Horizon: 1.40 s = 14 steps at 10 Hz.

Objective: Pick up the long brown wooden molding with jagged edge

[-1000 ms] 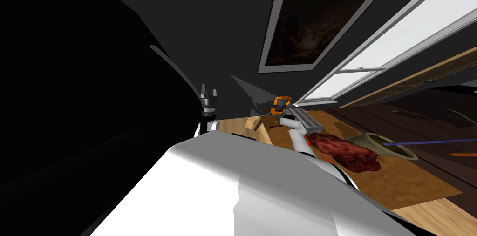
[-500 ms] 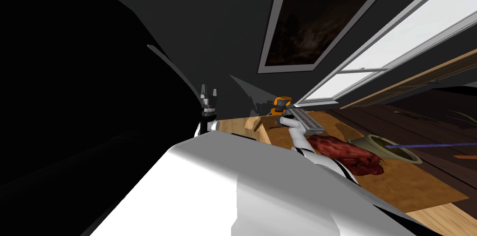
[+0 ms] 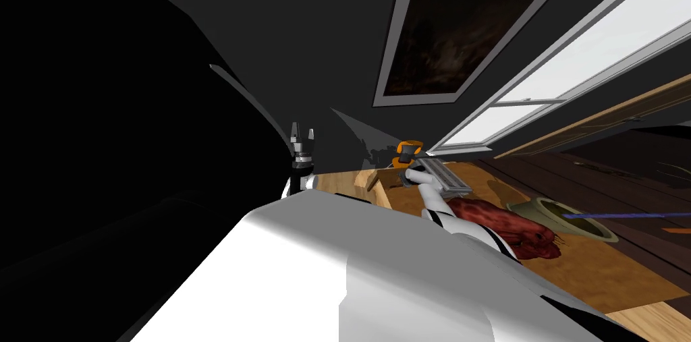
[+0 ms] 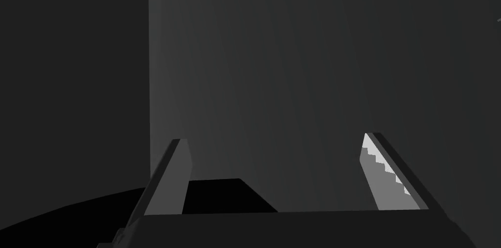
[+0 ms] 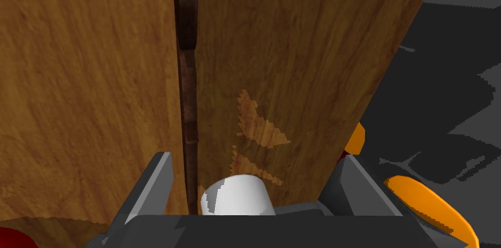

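Note:
The molding (image 5: 188, 78) is a thin, dark brown strip with a notched edge, lying flat on a wooden table top (image 5: 88, 88). My right gripper (image 5: 257, 157) is open just above the table and straddles the strip's near end. The strip runs close beside one finger (image 5: 155, 181) and well away from the other finger (image 5: 356, 184). In the head view my right arm (image 3: 432, 200) reaches over the table (image 3: 607, 277). My left gripper (image 3: 301, 135) is raised at the table's left end, open and holding nothing, as the left wrist view (image 4: 274, 137) also shows.
An orange and black tool (image 3: 408, 150) sits at the table's far end, and its orange parts (image 5: 430, 206) lie just beside my right gripper. A red-brown lump (image 3: 523, 230), an olive hat-like thing (image 3: 563, 216) and a thin blue rod (image 3: 627, 214) lie further right.
The head view has shifted slightly, so the things on the right sit a little further right and lower. The left arm holds the same place, but the right arm has moved a little over the table.

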Motion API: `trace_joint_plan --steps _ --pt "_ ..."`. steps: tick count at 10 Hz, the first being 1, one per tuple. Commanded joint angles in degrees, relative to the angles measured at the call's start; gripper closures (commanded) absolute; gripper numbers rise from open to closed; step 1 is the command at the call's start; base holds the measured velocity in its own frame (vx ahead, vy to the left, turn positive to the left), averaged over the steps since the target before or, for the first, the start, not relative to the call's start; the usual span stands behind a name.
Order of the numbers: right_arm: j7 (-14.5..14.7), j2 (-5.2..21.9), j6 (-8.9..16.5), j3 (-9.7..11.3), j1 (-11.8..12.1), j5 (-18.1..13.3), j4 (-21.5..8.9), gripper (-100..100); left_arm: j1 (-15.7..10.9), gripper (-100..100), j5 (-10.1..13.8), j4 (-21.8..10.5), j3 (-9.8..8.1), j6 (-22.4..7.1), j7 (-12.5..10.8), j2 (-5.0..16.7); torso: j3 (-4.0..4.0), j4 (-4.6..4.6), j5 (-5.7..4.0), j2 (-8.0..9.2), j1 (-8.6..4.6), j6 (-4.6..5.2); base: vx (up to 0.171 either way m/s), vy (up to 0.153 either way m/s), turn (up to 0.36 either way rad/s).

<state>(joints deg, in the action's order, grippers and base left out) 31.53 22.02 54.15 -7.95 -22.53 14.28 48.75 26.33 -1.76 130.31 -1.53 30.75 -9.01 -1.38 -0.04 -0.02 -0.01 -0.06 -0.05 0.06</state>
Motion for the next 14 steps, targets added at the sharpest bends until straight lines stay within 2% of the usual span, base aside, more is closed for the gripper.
trace_joint_plan --steps 1,2,3,4,7,8,11,12,13,14 --pt "0.1 0.4 2.9 0.2 -1.1 0.9 -2.1 -100 0.0 0 0.0 0.0 0.00 0.0 0.0 0.0 0.00 0.00 0.00 0.00 0.00 0.00 0.027 -0.017 0.008" --pt "0.1 0.4 3.0 0.2 -1.1 0.9 -2.1 -100 0.0 0 0.0 0.0 0.00 0.0 0.0 0.0 -0.01 0.00 0.00 -0.02 0.00 -0.01 0.026 -0.011 0.007" --pt "0.1 0.8 5.0 0.4 -1.9 1.6 -3.8 -100 0.0 0 0.0 0.0 0.00 0.0 0.0 0.0 -0.01 0.00 0.00 -0.02 0.02 0.00 0.026 -0.015 0.009" --pt "0.1 0.8 5.1 0.4 -1.9 1.6 -3.8 -100 0.0 0 0.0 0.0 0.00 0.0 0.0 0.0 -0.01 0.00 0.00 -0.02 0.01 0.00 0.023 -0.013 0.007" --pt "0.4 1.9 10.3 0.8 -4.2 3.3 -8.2 -100 0.0 0 0.0 0.0 0.00 0.0 0.0 0.0 -0.03 -0.01 0.00 -0.05 0.01 0.00 0.037 -0.013 0.016" --pt "0.4 1.9 10.3 0.8 -4.2 3.3 -8.2 -100 0.0 0 0.0 0.0 0.00 0.0 0.0 0.0 -0.04 -0.01 0.01 -0.07 0.02 0.00 0.028 -0.009 0.004" --pt "0.9 3.0 14.2 1.0 -5.8 4.6 -11.2 -100 0.0 0 0.0 0.0 0.00 0.0 0.0 0.0 0.00 0.00 0.01 0.01 0.03 0.00 0.020 -0.011 0.012" --pt "0.7 2.7 13.2 1.0 -5.5 4.3 -10.5 -100 0.0 0 0.0 0.0 0.00 0.0 0.0 0.0 0.00 0.00 0.01 0.00 0.02 0.00 0.011 -0.008 0.004" --pt "0.7 2.8 13.4 1.0 -5.5 4.3 -10.7 0 0.0 0 0.0 0.0 0.00 0.0 0.0 0.0 0.02 0.01 0.00 0.04 0.04 0.00 0.000 0.000 0.000" --pt "0.6 2.0 11.7 1.2 -4.9 4.1 -11.6 -100 0.0 0 0.0 0.0 0.00 0.0 0.0 0.0 0.04 0.01 0.01 0.07 0.06 0.00 0.027 -0.019 -0.011"
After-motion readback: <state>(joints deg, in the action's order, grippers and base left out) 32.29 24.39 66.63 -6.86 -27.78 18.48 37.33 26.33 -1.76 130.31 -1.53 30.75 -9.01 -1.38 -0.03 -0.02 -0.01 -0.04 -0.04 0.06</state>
